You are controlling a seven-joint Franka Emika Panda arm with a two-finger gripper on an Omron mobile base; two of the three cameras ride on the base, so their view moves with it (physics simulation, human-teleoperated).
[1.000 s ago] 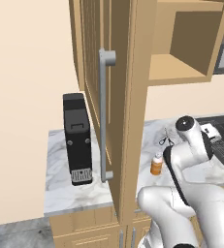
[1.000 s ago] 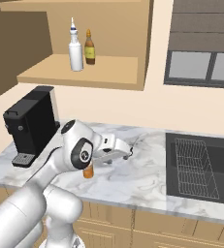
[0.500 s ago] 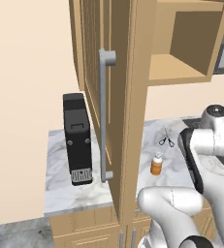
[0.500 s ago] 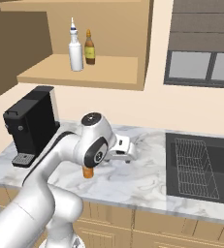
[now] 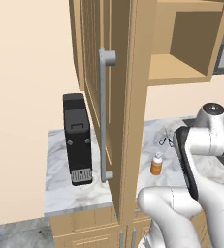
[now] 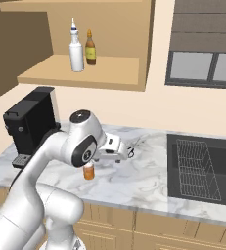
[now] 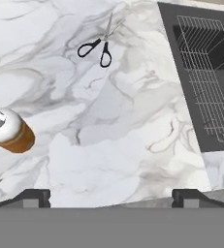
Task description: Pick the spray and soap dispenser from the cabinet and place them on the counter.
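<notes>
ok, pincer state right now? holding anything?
Pincer: open, holding nothing. It hangs over the counter; the soap dispenser stands apart from it, to one side.

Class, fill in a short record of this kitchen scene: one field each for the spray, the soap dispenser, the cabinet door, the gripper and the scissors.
spray: upright on the open cabinet shelf, beside a brown bottle
soap dispenser: upright on the counter, away from the shelf
cabinet door: swung open, bar handle facing out
gripper: open, empty, above the marble
scissors: lying flat on the counter, near the sink
</notes>
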